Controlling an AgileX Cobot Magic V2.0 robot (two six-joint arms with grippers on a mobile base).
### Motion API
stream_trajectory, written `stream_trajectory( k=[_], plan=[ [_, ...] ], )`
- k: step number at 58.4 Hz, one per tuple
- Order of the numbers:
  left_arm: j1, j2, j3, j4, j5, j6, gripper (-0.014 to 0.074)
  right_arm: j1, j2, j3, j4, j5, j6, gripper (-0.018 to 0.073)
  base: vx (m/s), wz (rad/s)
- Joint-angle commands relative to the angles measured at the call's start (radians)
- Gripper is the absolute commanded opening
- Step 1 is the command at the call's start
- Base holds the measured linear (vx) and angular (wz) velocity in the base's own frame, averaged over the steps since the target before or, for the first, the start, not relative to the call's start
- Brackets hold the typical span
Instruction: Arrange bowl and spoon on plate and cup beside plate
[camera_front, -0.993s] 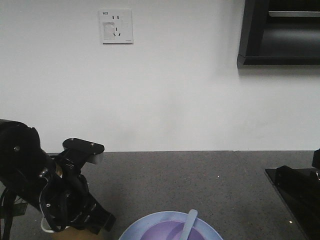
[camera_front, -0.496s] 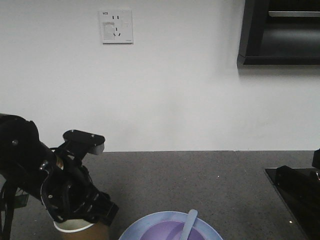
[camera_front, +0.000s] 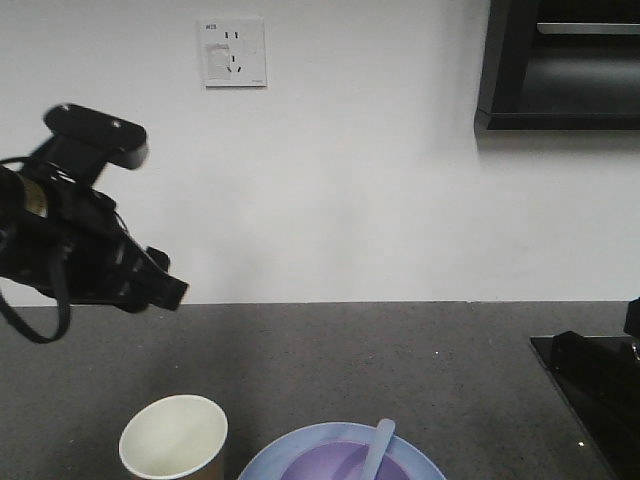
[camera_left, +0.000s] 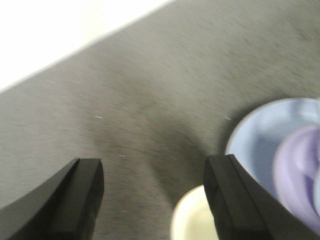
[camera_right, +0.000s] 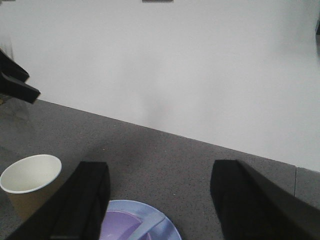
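One second on, we are seeing the left gripper (camera_left: 152, 200) lifting away, jaws spread and empty, leaving the cup (camera_front: 174, 437) standing beside the plate (camera_front: 262, 459); bowl (camera_front: 325, 464) and spoon (camera_front: 378, 448) are sitting on it, so arranging looks finished.

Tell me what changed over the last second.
The left claw let go of the cup and lifted up and away, now open above it. The cup stands upright left of the plate. Plate, bowl and spoon stayed put.
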Motion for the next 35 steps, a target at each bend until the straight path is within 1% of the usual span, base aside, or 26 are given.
stream_trajectory(
  k=[1, 5, 9, 15, 17, 22, 25, 29, 35],
  plan=[
    [0.011, -0.095, -0.03, 0.094, -0.087, -0.09, 0.0524, -0.007, -0.002, -0.028, 0.009, -0.073, -0.008, 0.0501, 0.0, 0.0],
    [0.024, -0.156, 0.007, 0.106, -0.131, -0.126, 0.0511, -0.007, -0.002, -0.028, 0.009, -0.073, -0.008, 0.0501, 0.0, 0.0],
    [0.035, -0.223, 0.084, 0.114, -0.188, -0.137, 0.0477, -0.007, -0.002, -0.028, 0.009, -0.073, -0.008, 0.0501, 0.0, 0.0],
    [0.052, -0.368, 0.259, 0.122, -0.29, -0.136, 0.037, -0.007, -0.002, -0.028, 0.009, -0.073, -0.008, 0.0501, 0.0, 0.0],
    [0.06, -0.425, 0.351, 0.125, -0.336, -0.136, 0.0325, -0.007, -0.002, -0.028, 0.009, -0.073, -0.008, 0.0501, 0.0, 0.0],
    [0.069, -0.544, 0.5, 0.159, -0.427, -0.137, 0.0222, -0.007, -0.002, -0.028, 0.009, -0.073, -0.008, 0.0501, 0.0, 0.0],
    [0.069, -0.604, 0.56, 0.183, -0.467, -0.137, 0.0169, -0.007, -0.002, -0.028, 0.009, -0.073, -0.008, 0.0501, 0.0, 0.0],
    [0.069, -0.684, 0.627, 0.193, -0.519, -0.135, 0.0103, -0.007, -0.002, -0.028, 0.009, -0.073, -0.008, 0.0501, 0.0, 0.0],
    [0.069, -0.764, 0.674, 0.191, -0.513, -0.135, 0.004, -0.007, -0.002, -0.028, 0.009, -0.073, -0.008, 0.0501, 0.0, 0.0]
  ],
)
